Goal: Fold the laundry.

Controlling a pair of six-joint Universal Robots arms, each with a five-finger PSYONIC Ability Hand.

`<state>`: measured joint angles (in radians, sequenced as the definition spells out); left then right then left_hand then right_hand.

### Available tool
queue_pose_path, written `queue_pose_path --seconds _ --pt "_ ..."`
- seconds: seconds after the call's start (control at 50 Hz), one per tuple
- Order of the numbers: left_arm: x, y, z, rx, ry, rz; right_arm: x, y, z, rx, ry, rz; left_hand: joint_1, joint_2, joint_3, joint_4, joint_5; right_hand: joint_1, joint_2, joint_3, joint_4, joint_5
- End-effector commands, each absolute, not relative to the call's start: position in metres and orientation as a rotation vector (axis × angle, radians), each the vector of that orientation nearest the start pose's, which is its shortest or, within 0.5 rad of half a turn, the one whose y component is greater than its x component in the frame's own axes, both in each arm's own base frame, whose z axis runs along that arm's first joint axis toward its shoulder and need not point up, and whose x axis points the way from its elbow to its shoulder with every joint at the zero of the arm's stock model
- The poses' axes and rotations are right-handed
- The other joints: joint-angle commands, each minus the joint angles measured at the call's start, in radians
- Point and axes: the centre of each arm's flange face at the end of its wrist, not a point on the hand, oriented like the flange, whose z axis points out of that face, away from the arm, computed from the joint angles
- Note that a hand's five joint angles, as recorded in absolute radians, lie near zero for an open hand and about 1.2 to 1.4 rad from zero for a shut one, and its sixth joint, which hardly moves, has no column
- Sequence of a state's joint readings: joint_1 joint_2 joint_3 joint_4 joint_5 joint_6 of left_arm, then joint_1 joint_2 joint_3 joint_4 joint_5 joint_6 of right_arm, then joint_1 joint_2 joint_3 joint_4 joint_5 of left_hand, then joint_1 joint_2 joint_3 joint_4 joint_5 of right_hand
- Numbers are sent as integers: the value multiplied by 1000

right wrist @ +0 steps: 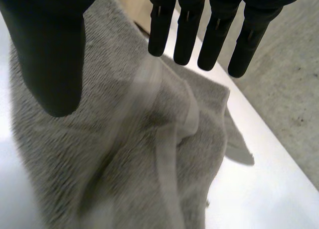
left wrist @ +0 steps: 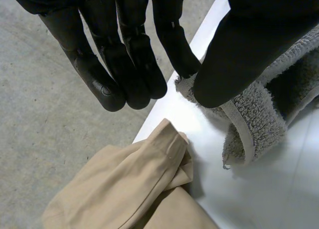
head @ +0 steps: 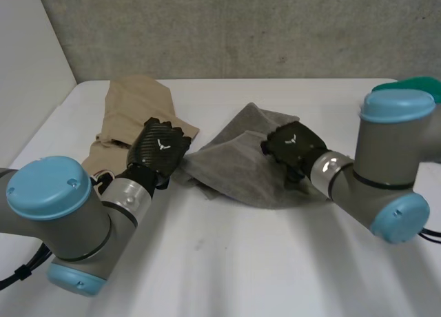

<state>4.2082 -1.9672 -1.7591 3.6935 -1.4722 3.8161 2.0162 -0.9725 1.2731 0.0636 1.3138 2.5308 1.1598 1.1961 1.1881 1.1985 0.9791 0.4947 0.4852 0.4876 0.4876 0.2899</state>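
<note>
Tabletop [head: 227, 262] in white, grey towel [head: 238, 169], tan garment [head: 134, 107], concrete wall [head: 241, 27] behind

Head camera looks down from behind; both close wrist cameras share the towel [head: 238, 171].

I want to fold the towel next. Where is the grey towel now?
In the head view the grey towel lies crumpled mid-table, just right of the tan garment, between the left hand and the right hand.

A white table [head: 227, 269] stands against a rough, speckled grey concrete wall [head: 241, 27]; a plain white panel [head: 27, 69] closes its left side; the light is soft
</note>
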Motion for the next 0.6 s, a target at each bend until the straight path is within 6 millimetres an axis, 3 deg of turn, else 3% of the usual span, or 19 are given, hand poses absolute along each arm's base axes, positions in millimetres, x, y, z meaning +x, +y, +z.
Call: queue_pose_path --seconds 0.02,0.12,0.28,0.34,0.36,0.42,0.56,0.58,0.6 --pt "-299 -240 183 1337 1756 -2189 337 -309 201 -1314 1920 -1794 236 200 208 198 243 -100 -90 -93 -93 -70" --pt "-305 -222 194 1414 1710 -2232 362 -318 195 -1355 1790 -1749 236 200 208 198 243 -106 -96 -99 -99 -75" --pt "-310 -197 197 1540 1652 -2251 394 -322 159 -1426 1675 -1617 236 200 208 198 243 -129 -120 -122 -122 -99" --pt "-310 -198 198 1539 1641 -2249 405 -321 144 -1440 1666 -1605 236 200 208 198 243 110 120 117 117 141" --pt "-310 -199 198 1538 1635 -2244 408 -322 139 -1449 1661 -1618 236 200 208 198 243 402 412 409 409 432" --pt "-309 -203 198 1528 1632 -2239 408 -328 142 -1455 1671 -1676 236 200 208 198 243 900 910 907 907 931" --pt "-305 -223 199 1466 1643 -2232 383 -342 182 -1442 1847 -1896 236 200 208 198 243 902 911 909 909 932" --pt "-304 -227 199 1454 1644 -2232 379 -341 185 -1447 1859 -1890 179 142 150 140 185 902 911 909 909 932" --pt "-303 -233 203 1425 1646 -2240 372 -335 191 -1463 1874 -1868 -89 -126 -118 -128 -83 902 911 909 909 932"
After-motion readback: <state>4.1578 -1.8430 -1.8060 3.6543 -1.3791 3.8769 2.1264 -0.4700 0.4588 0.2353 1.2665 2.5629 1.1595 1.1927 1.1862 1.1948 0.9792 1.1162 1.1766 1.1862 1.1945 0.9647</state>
